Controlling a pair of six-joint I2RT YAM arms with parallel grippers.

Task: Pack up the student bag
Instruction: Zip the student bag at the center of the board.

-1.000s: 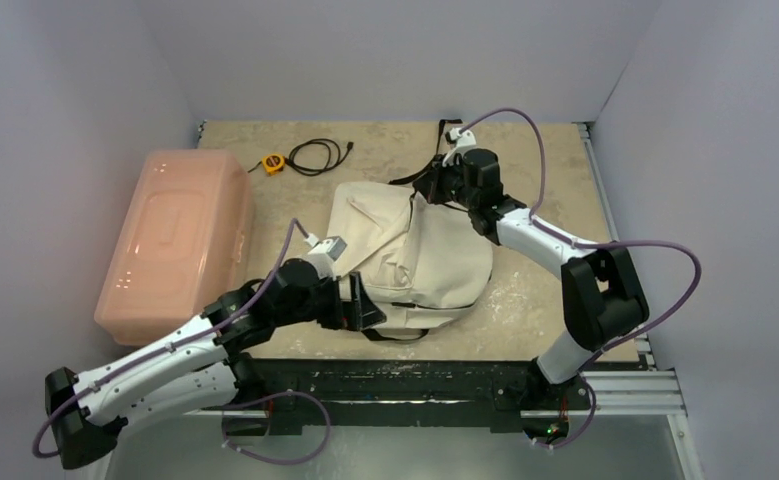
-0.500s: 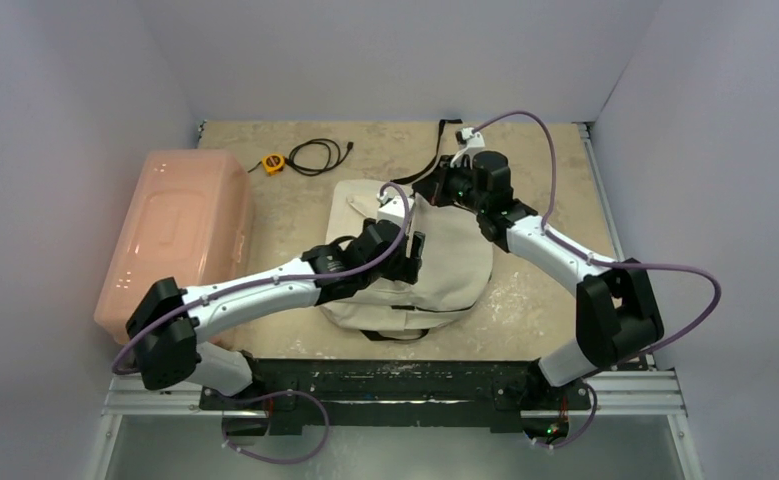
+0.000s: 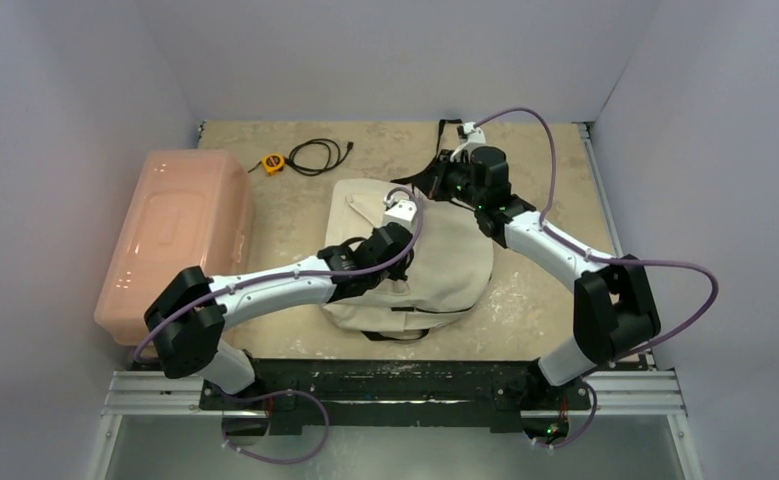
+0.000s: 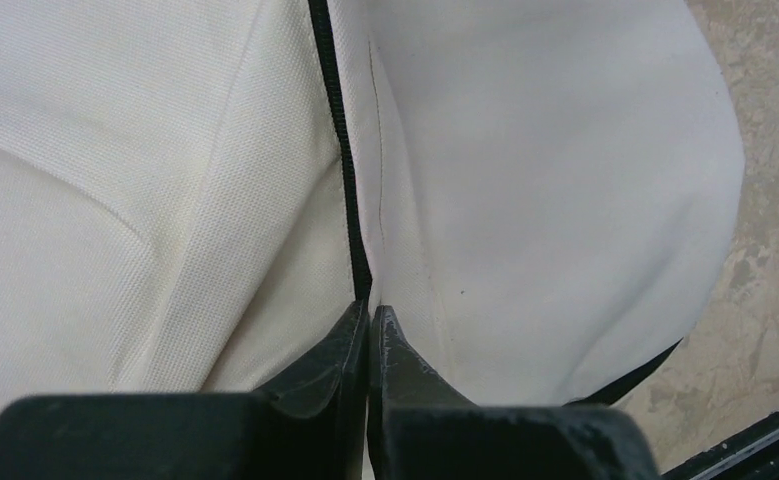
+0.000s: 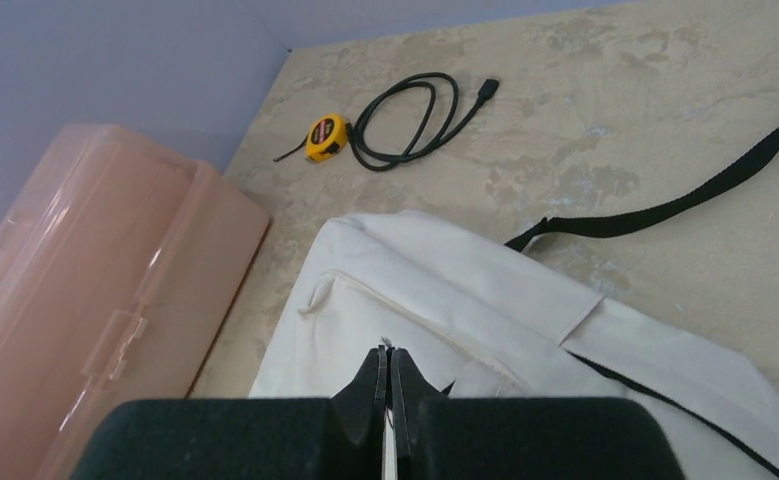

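Left wrist: bag (image 4: 525, 200) against left pincer (image 4: 369, 325)

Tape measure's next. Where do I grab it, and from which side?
Take the yellow tape measure by its compact body, coming straight down from above, with the fingers closing on its near and far sides. The coiled black cable lies close on its right, so a left-right pinch would probably snag it.

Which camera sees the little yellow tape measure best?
Right wrist view: the round yellow tape measure is clearest, beside the coiled black cable. Top external shows it tiny; left wrist misses it.
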